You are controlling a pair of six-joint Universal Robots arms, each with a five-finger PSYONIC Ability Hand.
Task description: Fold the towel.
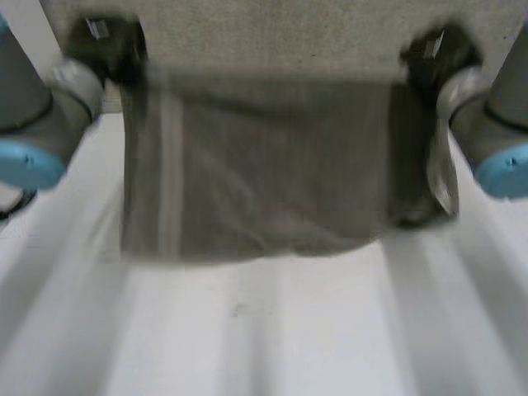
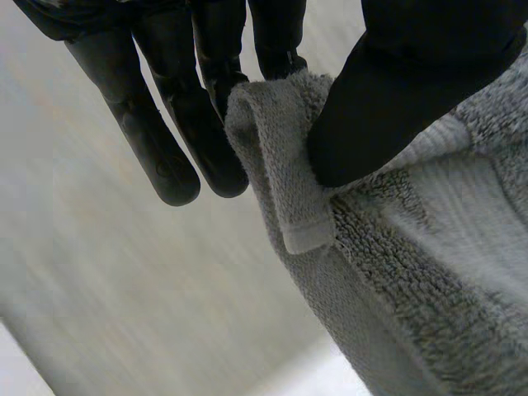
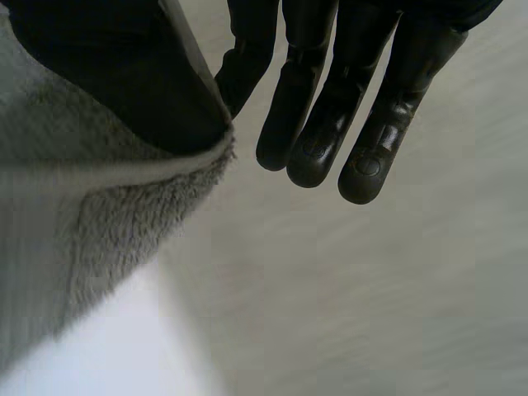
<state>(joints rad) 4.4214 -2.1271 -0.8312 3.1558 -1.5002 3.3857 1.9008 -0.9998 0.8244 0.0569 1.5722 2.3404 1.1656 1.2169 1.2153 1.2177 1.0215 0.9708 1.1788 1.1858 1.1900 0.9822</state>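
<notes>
Above the white table point(image 1: 264, 346), head view: the grey towel point(image 1: 264, 173) hangs spread as a flat sheet. The left hand point(image 1: 107, 45) is at the towel's top left corner and the right hand point(image 1: 437, 58) at its top right corner, so the top edge is stretched between them. A pale stripe point(image 1: 169, 173) runs down the towel near its left edge. The right edge curls inward a little. The bottom edge hangs free, and I cannot tell whether it touches the tabletop.

Left wrist view: the left hand's thumb point(image 2: 396, 99) is clamped on the towel's corner, pressing it against the fingers behind. The other fingers point(image 2: 173, 157) reach straight out beside the towel and touch nothing. The cloth is looped terry, thick and soft. The corner's flat stitched hem point(image 2: 305, 231) is rolled over on itself. A smooth woven band point(image 2: 462, 206) crosses the pile below the thumb.

Right wrist view: the right hand's thumb bears down on the towel's edge just at the corner, and by the way the cloth hangs I take this for a pinch too. Its long fingers lie straight, apart from the towel. The pile looks fluffier on this face, and a thin pale hem borders it.

Judgement: this is the lift-and-spread step, with the first fold not yet made. The next move calls for both hands to travel together and level, laying the towel's bottom edge down and bringing the held edge over to meet it. Limp terry will sag and skew if either hand leads.
</notes>
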